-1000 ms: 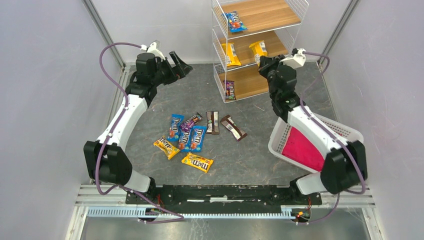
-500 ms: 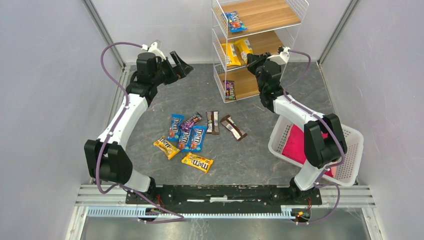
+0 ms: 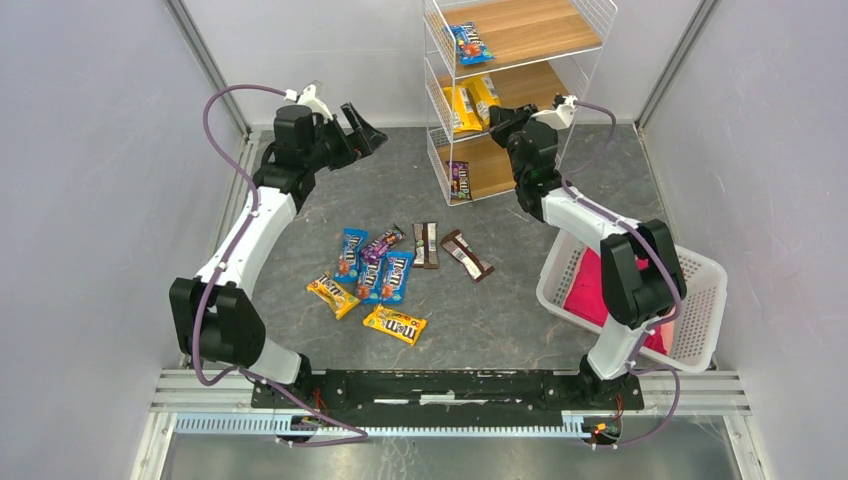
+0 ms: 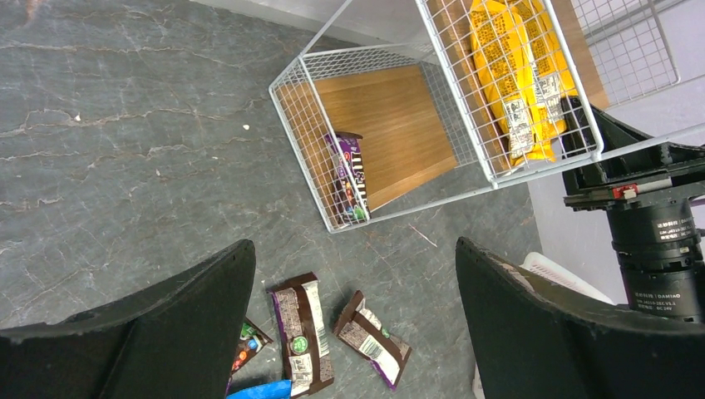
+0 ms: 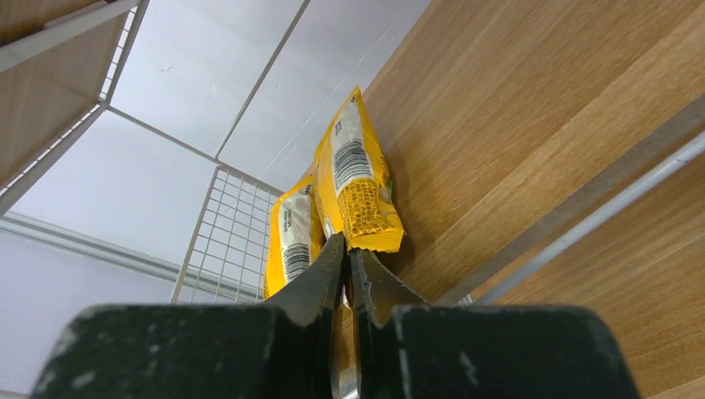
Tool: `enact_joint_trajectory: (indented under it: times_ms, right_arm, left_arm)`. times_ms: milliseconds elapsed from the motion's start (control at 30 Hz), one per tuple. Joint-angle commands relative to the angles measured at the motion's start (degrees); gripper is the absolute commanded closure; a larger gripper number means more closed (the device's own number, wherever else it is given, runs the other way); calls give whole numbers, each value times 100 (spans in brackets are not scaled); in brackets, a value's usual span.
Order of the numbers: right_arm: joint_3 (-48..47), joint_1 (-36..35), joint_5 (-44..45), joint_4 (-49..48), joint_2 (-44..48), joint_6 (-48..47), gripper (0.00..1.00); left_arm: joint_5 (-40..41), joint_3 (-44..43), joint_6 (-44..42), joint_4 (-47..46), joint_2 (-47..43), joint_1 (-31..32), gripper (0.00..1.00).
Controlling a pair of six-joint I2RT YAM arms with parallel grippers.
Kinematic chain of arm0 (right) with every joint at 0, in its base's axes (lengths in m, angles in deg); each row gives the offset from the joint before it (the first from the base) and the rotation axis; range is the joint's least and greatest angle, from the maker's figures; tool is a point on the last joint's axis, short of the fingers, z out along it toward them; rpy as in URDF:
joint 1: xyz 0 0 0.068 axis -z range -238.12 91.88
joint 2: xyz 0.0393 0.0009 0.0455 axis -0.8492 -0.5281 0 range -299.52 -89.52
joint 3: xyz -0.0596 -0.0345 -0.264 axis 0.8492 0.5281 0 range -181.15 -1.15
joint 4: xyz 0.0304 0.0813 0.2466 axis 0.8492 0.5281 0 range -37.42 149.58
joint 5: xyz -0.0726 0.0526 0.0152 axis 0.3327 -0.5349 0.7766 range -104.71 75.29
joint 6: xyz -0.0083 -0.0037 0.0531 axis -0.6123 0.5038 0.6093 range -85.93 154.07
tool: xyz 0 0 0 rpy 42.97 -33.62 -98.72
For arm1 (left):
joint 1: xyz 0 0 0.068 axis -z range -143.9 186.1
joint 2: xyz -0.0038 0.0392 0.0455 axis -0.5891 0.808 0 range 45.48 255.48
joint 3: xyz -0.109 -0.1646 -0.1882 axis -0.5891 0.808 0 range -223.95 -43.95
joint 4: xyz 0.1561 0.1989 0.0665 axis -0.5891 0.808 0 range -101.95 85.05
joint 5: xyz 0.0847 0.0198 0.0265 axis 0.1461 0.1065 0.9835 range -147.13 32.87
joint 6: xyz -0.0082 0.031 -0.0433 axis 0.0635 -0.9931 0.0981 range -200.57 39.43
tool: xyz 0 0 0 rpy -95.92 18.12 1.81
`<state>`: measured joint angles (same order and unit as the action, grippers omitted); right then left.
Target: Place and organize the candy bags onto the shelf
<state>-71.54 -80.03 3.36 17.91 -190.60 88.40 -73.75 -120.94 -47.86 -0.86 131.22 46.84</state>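
Observation:
The shelf (image 3: 540,30) stands at the back. Its top tier holds a blue candy bag (image 3: 467,43) and its bottom tier a purple one (image 3: 459,180). On the middle tier, my right gripper (image 3: 497,113) reaches in, its jaws all but together on the near edge of a yellow candy bag (image 5: 359,179) that lies beside another yellow bag (image 5: 293,237). Several candy bags lie loose on the floor: blue (image 3: 350,253), yellow (image 3: 395,324), brown (image 3: 467,255). My left gripper (image 4: 353,248) hangs wide open and holds nothing, high at the back left.
A white lattice basket (image 3: 700,270) with a pink cloth (image 3: 600,290) sits at the right, beside the right arm's base link. The enclosure walls close in on both sides. The right arm's wrist (image 4: 657,224) shows beside the shelf in the left wrist view.
My right gripper has carried the yellow bag leftwards along the middle tier, up next to the other yellow bag. The left arm has not moved.

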Motion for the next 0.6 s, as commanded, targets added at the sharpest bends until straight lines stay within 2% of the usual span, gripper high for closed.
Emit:
enact_joint_trajectory:
  times_ms: [0,133,200,400,567]
  right_arm:
    - [-433,-11,-123,-128,-103,69,89]
    - [-538,-17,-170,-74,-191,69,87]
    - [-514,-28,-194,-45,-148,27,81]
    - [-302,-27,-201,449,287,-187,51]
    - [121,-9,-172,782,863,-347,42]
  left_arm:
    - [-57,-218,-63,-46,23,-11,5]
    - [-56,-217,-63,-45,31,-11,5]
    - [-44,-215,-69,-49,43,-11,4]
    - [-33,-210,-72,-42,66,-11,4]
    - [-9,-198,-80,-42,60,-9,5]
